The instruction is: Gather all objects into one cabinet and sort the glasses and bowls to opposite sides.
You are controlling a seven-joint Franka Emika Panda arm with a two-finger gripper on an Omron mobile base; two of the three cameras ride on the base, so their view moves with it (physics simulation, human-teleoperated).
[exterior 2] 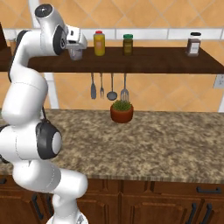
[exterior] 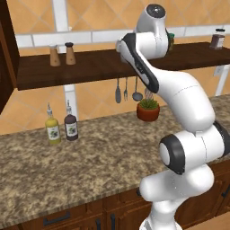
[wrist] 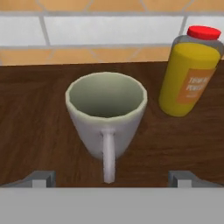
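Grey, smooth mug [wrist: 106, 118] stands upright before the spread, empty hand [wrist: 111, 178], handle facing it. Beside it stands a round yellow jar [wrist: 188, 74] on the dark wooden shelf [wrist: 35, 131].

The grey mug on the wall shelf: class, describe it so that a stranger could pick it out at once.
Find the long dark wall shelf above the counter. The grey mug stands upright and empty on it, beside the yellow jar with the red lid. It alone has a handle and an open top; its neighbours are lidded jars.

Orange diagonal tiles on the wall [exterior 2: 175, 94] (white bands across and down), speckled granite counter [exterior: 90, 152], dark wood drawers [exterior 2: 175, 199] beneath.
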